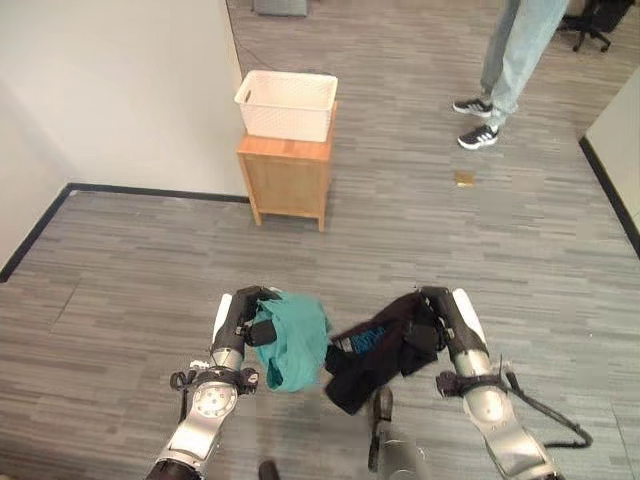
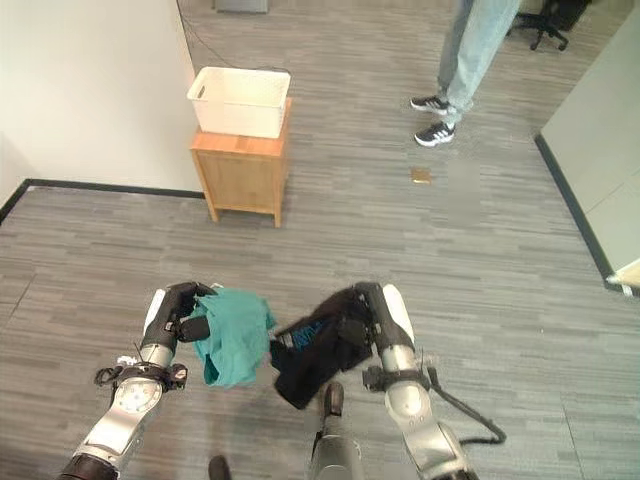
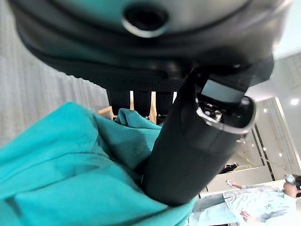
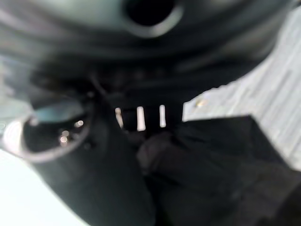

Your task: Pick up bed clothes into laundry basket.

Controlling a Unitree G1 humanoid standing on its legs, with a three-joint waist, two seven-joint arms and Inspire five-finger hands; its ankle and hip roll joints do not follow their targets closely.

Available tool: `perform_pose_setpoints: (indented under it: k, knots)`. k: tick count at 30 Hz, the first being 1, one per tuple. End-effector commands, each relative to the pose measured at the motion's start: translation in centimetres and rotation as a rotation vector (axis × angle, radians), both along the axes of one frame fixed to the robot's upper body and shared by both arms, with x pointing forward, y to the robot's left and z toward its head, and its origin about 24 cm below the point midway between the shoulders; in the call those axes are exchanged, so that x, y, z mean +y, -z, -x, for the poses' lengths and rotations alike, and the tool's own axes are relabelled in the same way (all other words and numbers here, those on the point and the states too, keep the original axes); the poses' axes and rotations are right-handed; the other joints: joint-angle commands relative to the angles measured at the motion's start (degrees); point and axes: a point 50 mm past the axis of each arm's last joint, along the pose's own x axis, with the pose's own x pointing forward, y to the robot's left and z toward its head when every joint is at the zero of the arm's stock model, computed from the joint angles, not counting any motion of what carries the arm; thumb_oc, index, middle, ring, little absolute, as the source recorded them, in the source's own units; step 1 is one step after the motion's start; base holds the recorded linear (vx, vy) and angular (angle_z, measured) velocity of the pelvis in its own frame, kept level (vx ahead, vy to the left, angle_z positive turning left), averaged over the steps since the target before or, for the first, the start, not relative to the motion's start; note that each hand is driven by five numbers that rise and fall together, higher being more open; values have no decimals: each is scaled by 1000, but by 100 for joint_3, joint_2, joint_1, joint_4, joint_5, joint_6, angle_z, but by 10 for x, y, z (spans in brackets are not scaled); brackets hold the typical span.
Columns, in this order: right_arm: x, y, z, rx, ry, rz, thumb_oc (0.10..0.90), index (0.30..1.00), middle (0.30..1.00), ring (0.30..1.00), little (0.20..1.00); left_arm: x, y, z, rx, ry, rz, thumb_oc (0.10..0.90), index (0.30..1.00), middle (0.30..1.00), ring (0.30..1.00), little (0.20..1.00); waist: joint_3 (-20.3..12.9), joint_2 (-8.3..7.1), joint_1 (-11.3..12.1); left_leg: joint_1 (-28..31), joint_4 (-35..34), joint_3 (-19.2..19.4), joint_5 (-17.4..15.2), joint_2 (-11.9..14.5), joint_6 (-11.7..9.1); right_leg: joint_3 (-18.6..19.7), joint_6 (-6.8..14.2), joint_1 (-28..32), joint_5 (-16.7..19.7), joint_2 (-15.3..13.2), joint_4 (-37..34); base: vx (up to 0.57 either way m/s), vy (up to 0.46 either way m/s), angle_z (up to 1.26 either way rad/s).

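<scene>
With the left hand (image 1: 243, 318) clamped on the teal garment (image 1: 293, 341) and the right hand (image 1: 440, 318) on the black garment (image 1: 375, 349), keep both grips firm (cloth dangles) while approaching the white laundry basket (image 1: 287, 104) atop the wooden cabinet (image 1: 288, 177) well ahead.

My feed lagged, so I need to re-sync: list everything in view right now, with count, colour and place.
Teal cloth garment: one, teal, hanging from the left hand above the floor.
Black cloth garment: one, black with a blue patch, hanging from the right hand, beside the teal one.
White plastic laundry basket: one, white, on top of the cabinet ahead.
Small wooden cabinet: one, light brown, against the white wall.
Small brown object: one, on the grey floor past the cabinet; too small to identify.
Person: one, light jeans and dark shoes, standing far ahead to the right.
Left hand: dark, curled round the teal garment.
Right hand: dark, curled round the black garment.
</scene>
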Motion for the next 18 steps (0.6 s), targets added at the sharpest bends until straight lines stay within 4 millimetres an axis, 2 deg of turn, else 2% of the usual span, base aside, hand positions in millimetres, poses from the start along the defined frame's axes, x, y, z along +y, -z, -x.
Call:
perform_pose_setpoints:
  k: [1,2,3,4,5,6,8,10,11,12,14,16,18]
  knots:
    - [11,-72,-34,-360,-65,-67,400,300,300,300,300,-15,-55,-21,-286,98,71,400,300,300,300,300,-134,236,123,604,1269,175,-726,225,-238,-294,101,784,-136,242,-666,394,-459,11]
    - [9,-74,-37,-365,-67,-71,400,300,300,300,300,-15,-52,-18,-269,99,119,400,300,300,300,300,125,213,322,-267,3026,-190,-84,324,-320,-375,-228,1205,-404,367,-654,154,-320,-13]
    - [9,-75,-38,-367,-67,-72,400,300,300,300,300,-15,-53,-18,-270,99,119,400,300,300,300,300,106,185,280,-349,3059,-241,-57,293,-314,-413,-235,1174,-384,331,-659,185,-336,-18]
    - [11,-79,-39,-384,-80,-80,400,300,300,300,300,-14,-49,-14,-254,96,136,400,300,300,300,300,211,175,396,-566,3562,-247,137,343,-345,-448,-367,1409,-541,417,-686,147,-216,-14]
    - [10,-81,-41,-390,-77,-81,400,300,300,300,300,-12,-47,-13,-246,88,142,400,300,300,300,300,262,77,445,-822,3847,-169,252,350,-321,-463,-423,1544,-625,383,-723,245,-268,-1]
    - [10,-83,-42,-394,-80,-78,400,300,300,300,300,-10,-46,-11,-242,85,143,400,300,300,300,300,303,50,512,-1093,3909,32,238,418,-300,-488,-442,1673,-732,374,-750,252,-173,4]
    - [10,-85,-42,-399,-87,-80,400,300,300,300,300,-5,-40,-5,-216,63,143,400,300,300,300,300,317,126,619,-1369,3270,367,123,476,-220,-499,-410,1868,-876,411,-759,286,-13,1]
    - [8,-84,-41,-395,-93,-67,400,300,300,300,300,-1,-33,0,-191,44,133,400,300,300,300,300,319,242,747,-1544,2300,588,121,363,-148,-491,-300,2026,-1001,456,-759,265,72,9]
    - [8,-84,-41,-394,-93,-66,400,300,300,300,300,-2,-33,0,-190,44,134,400,300,300,300,300,316,234,752,-1491,2221,608,144,338,-148,-486,-293,2036,-1012,438,-759,376,167,5]
    - [8,-82,-42,-381,-104,-47,400,300,300,300,300,1,-29,1,-178,22,117,400,300,300,300,300,328,451,936,-1690,846,606,786,374,-250,-466,-182,2306,-1202,545,-759,377,153,1]
    - [9,-79,-45,-369,-108,-37,400,300,300,300,300,4,-25,3,-168,-7,115,400,300,300,300,300,390,488,1070,-2015,153,608,975,451,-298,-464,-150,2551,-1329,505,-759,362,110,1]
    - [11,-80,-46,-372,-109,-40,400,300,300,300,300,7,-24,4,-168,-28,122,400,300,300,300,300,431,475,1074,-2201,97,660,959,481,-328,-489,-156,2717,-1414,499,-759,256,36,-4]
    - [14,-78,-47,-360,-122,-50,400,300,300,300,300,15,-22,7,-166,-71,127,400,300,300,300,300,416,576,1158,-2242,85,787,1119,471,-350,-437,-167,2950,-1569,638,-759,310,67,-14]
